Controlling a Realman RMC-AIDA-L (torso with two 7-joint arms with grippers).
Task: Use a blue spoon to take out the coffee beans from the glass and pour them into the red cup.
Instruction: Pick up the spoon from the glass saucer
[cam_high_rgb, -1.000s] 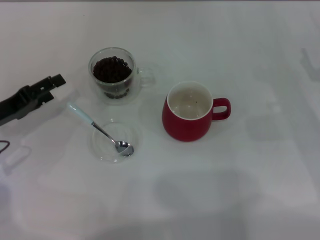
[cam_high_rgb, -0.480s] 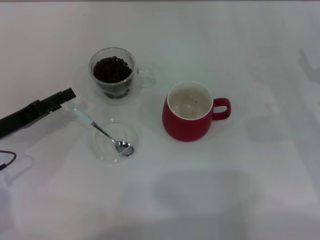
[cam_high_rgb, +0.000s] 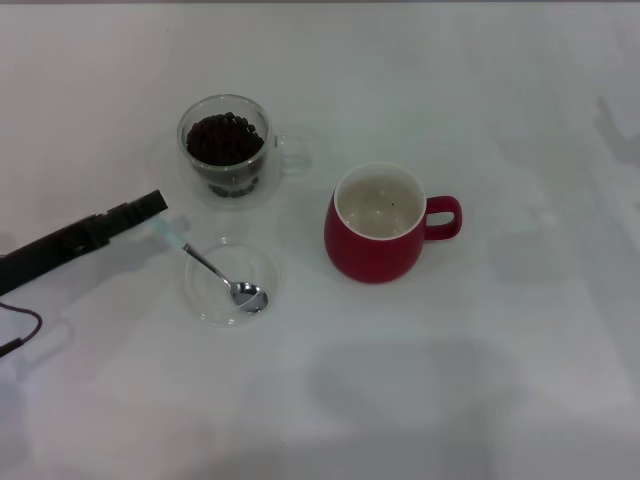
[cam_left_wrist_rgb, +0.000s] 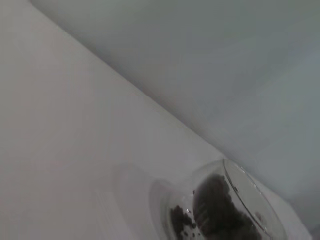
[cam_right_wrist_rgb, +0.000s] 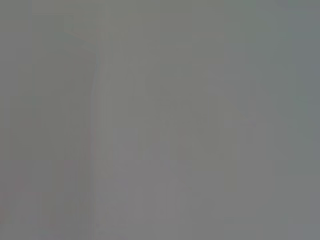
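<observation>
The blue spoon (cam_high_rgb: 205, 263), lying toward the left edge of the desk (cam_high_rgb: 500, 380), is reached at its handle by the left gripper (cam_high_rgb: 152, 204); finger state cannot be determined. Handle grasp is required next

Bare white tabletop (cam_high_rgb: 520, 120) under a robot arm; likely a lab test bench

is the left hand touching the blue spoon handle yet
Cannot tell. In the head view the left hand overlaps the end of the blue spoon, hiding any contact or gap.
</observation>
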